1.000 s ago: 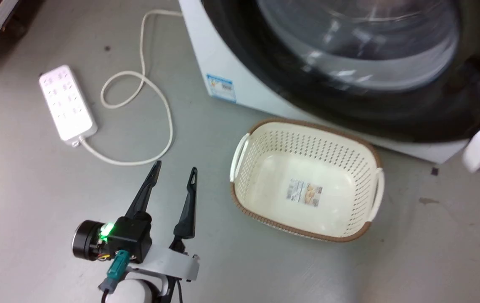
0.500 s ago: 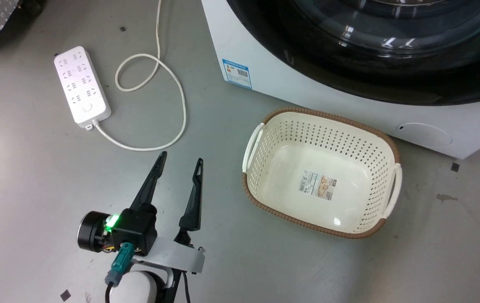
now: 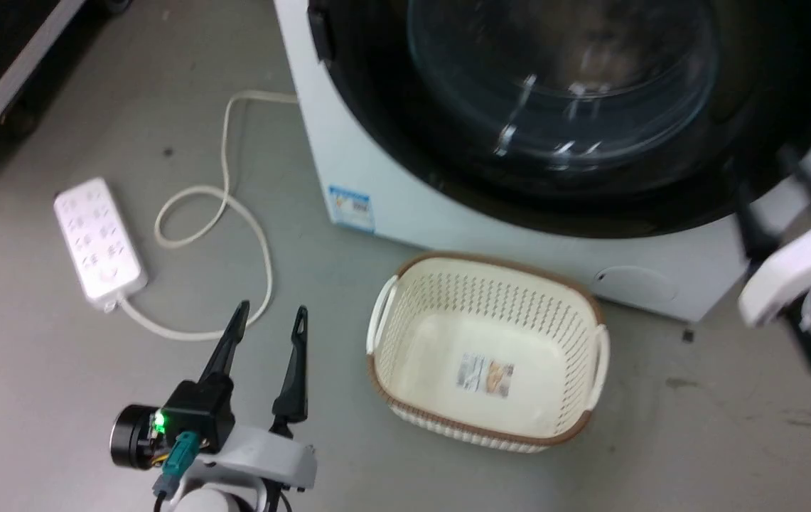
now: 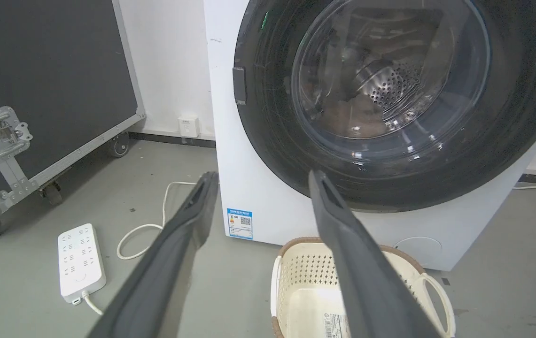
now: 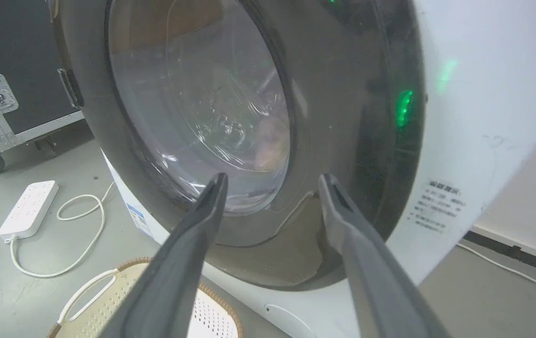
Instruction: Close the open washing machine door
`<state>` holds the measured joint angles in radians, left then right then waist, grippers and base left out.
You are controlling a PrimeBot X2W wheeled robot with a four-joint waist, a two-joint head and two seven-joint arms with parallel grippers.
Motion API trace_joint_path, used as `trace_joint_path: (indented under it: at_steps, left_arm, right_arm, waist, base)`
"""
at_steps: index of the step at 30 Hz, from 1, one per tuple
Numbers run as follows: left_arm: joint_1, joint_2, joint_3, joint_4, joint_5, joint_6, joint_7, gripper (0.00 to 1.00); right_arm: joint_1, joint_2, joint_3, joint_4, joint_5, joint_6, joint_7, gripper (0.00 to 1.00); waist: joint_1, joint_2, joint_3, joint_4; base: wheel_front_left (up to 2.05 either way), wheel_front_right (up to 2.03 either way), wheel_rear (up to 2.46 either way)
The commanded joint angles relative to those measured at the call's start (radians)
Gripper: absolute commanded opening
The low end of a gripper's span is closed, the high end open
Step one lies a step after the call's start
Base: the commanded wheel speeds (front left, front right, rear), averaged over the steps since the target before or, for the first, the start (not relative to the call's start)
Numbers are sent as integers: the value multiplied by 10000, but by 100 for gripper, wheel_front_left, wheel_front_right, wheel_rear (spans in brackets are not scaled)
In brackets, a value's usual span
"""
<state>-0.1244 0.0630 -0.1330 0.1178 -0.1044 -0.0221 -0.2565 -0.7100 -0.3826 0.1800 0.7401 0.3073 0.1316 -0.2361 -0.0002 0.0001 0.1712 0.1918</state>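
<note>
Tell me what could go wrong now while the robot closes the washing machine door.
The large round black-rimmed glass door seems flush with the white washing machine; whether it latched is unclear, so it may swing open.
The right gripper, jaws open, points at the glass and could strike it.
The cream perforated laundry basket stands close before the machine and could be hit.

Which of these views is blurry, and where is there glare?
Head view: motion-blurred all over, with white glints streaking the glass of the door. Left wrist view: sharp, though its own fingers look soft up close. Right wrist view: a hazy sheen on the glass and a green glow on the dark rim.
</note>
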Motion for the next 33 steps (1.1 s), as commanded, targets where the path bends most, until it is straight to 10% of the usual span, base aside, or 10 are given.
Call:
trace_joint_path:
  at_steps: [1,18,29,30,33]
  left_arm:
    - [190,9,109,62,-89,-88,-53,100]
    - [1133,216,522,412,-119,-334,-53,100]
    - [1269,142,543,476,-217,-375,-53,100]
    - [1156,134,531,475,-214,-341,3,0]
    - [1155,132,526,474,-211,-337,13,0]
  right_arm:
    - [715,219,51,-391,-2,-9,-110,100]
    - [6548,2993,-2132,-5554,-2238,-9,-253,100]
    - [7670,3319,-2260,-6402,-2686,-9,-255,100]
    - [7522,3273,-2274,-6342,-2688,0,-210,0]
    - [7510,3269,-2277,-6339,-2710,0,-202,0]
  waist:
    - [2,-1,-769,-602]
    - [2,-1,-1803,-1750]
    - [2,-1,-1774,-1909]
    - [2,-1,-1773,-1910]
    - [2,-1,-1772,-1912]
  base:
    - [0,0,0]
    - [0,0,0]
    - [0,0,0]
    - [0,0,0]
    - [0,0,0]
